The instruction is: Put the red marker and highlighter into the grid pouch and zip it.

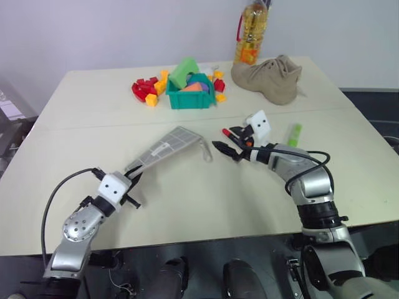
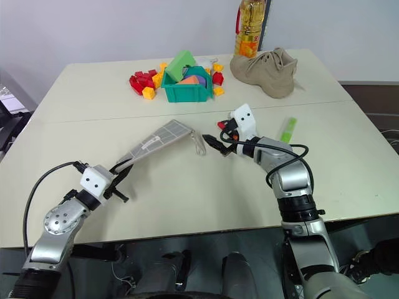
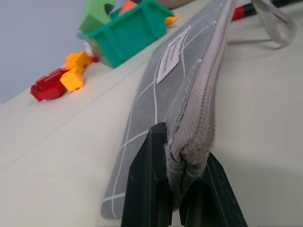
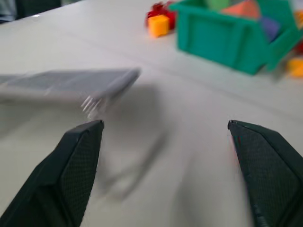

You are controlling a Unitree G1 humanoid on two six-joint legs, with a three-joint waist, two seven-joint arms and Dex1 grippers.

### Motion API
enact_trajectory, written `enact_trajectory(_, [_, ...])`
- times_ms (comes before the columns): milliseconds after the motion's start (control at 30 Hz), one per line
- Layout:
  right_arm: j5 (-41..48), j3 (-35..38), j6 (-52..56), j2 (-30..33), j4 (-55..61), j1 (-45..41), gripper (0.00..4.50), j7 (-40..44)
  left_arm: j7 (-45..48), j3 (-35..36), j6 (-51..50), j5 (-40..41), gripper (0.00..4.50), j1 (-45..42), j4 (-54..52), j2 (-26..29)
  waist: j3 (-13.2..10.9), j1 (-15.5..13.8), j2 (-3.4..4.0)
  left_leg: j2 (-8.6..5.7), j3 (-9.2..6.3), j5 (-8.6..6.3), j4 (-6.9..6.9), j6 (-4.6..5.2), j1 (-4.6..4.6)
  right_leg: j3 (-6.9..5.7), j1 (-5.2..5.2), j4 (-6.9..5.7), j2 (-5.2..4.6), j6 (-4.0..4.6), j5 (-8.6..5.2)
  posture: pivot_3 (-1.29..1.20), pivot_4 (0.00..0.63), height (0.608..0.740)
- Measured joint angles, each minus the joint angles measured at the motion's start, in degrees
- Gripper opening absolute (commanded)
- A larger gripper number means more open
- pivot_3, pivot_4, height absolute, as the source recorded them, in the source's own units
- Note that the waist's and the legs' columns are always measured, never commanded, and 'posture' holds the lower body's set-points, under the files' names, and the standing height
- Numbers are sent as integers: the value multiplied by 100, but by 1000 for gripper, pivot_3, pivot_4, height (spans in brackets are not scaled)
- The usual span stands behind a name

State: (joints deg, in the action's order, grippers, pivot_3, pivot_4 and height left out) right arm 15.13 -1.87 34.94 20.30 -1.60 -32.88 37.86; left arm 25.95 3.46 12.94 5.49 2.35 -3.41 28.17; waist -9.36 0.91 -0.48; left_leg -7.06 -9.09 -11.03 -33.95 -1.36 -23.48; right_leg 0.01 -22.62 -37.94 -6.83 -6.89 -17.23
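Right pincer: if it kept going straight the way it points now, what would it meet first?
Probably the free far end of the grid pouch, with its pull loop. The open right pincer points that way, though depth is unclear.

We see bright, even light on the pale table (image 1: 187,205), soft shadows under the grid pouch (image 1: 163,149), and heavy motion blur around it in the right wrist view.

You see the grid pouch (image 1: 163,147) in grey cloth crossed by white lines, with a pale label. The red marker (image 1: 232,133) shows red with black, and the highlighter (image 1: 294,134) is light green. The bin (image 1: 189,96) is teal-green, the loose blocks (image 1: 144,89) red and orange, the shoe (image 1: 269,77) tan, the bottle (image 1: 250,36) yellow-gold.
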Motion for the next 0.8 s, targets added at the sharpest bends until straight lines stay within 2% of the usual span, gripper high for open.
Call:
enact_trajectory(267, [-67,-229,113,-474,-155,-3,4460,-405,-105,-180,-242,-197,0,-194,-175,-260,0,-8,0,0,0,0,0,-1,-1,0,0,0,0,0,0,0,150,740])
enact_trajectory(367, [-159,-242,-39,-575,-465,-125,3653,-534,-70,-213,-246,-204,0,-204,-179,-261,0,-8,0,-1,0,1,-1,-1,-1,0,-1,0,0,1,0,0,150,740])
enact_trajectory(567, [-183,-244,-155,-618,-634,-216,458,-517,-50,-223,-247,-251,0,-256,-180,-262,0,-8,0,-1,0,0,-1,-1,-1,0,-1,1,0,1,0,0,150,740])
enact_trajectory(600, [-183,-245,-154,-617,-633,-216,45,-510,-49,-225,-249,-254,0,-255,-180,-262,0,-8,0,-1,0,0,-1,-1,-1,0,-1,1,0,1,0,0,150,740])
enact_trajectory(700, [-273,-401,-147,-558,-510,-216,45,-463,-50,-232,-321,-257,0,-255,-204,-276,0,-6,0,0,-1,0,0,-1,-1,0,-2,1,1,1,0,0,150,740])
enact_trajectory(800, [-516,-866,-166,-331,-158,-180,45,-280,-92,-279,-544,-263,0,-259,-311,-402,0,-7,0,-1,-1,0,0,-1,-1,-1,-1,1,0,0,0,0,150,740])
